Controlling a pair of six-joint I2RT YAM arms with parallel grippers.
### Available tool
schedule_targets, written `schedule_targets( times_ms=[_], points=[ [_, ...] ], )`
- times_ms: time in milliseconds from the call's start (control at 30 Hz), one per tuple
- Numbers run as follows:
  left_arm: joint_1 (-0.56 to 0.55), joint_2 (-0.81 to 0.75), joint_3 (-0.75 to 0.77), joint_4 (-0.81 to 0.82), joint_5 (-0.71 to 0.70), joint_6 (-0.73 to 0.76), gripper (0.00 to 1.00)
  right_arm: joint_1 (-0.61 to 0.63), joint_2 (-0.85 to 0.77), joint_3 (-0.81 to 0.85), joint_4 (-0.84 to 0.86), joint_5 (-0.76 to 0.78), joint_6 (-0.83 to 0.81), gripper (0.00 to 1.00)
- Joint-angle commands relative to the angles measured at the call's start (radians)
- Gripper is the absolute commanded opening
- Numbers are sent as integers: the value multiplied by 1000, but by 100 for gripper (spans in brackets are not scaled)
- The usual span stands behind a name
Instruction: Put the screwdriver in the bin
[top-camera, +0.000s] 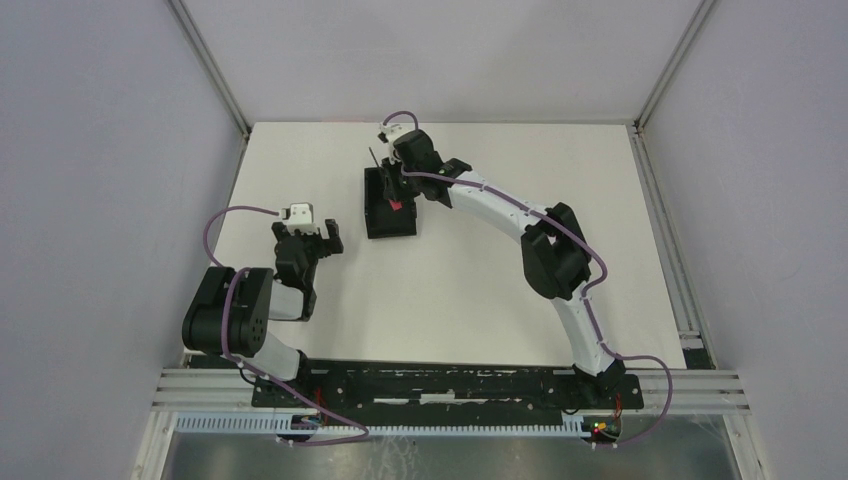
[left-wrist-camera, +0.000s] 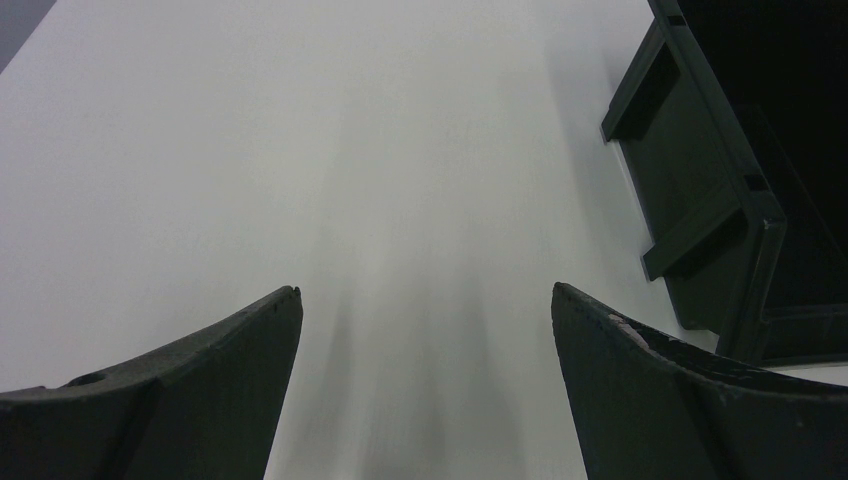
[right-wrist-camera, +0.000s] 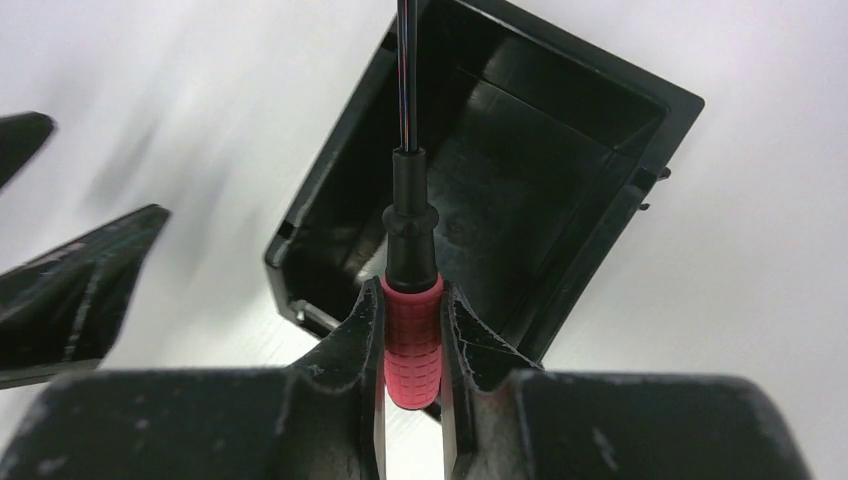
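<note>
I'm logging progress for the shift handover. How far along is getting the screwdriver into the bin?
Done: the screwdriver is off the table and held over the bin. In hand: the right gripper clamps its red handle, with the shaft pointing upward. Left: lower and release it; nothing lies inside the bin yet. The left gripper hangs open over the table beside the bin, idle.
</note>
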Motion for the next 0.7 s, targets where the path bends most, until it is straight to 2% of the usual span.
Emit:
schedule_targets(
  times_ms=[0, 33, 67, 167, 500, 567, 633, 667],
  points=[
    [5, -7, 16, 31, 6, 18, 100, 23, 24, 15, 20, 56, -79, 8],
    [5, -8, 16, 31, 6, 18, 100, 23, 25, 10, 23, 61, -79, 11],
    [5, -7, 16, 31, 6, 18, 100, 25, 22, 2, 27, 68, -80, 18],
    [4, -7, 16, 31, 6, 18, 100, 25, 14, -13, 35, 95, -83, 46],
    [5, -7, 16, 31, 6, 18, 100, 29, -123, -26, 83, 57, -65, 51],
    [4, -7, 16, 31, 6, 18, 100, 28, -163, -43, 103, 52, -64, 55],
    [5, -7, 16, 31, 6, 18, 100, 27, -204, -64, 118, 47, -69, 70],
    [4, -7, 16, 31, 6, 18, 100, 26, -225, -77, 123, 46, -76, 83]
  ],
)
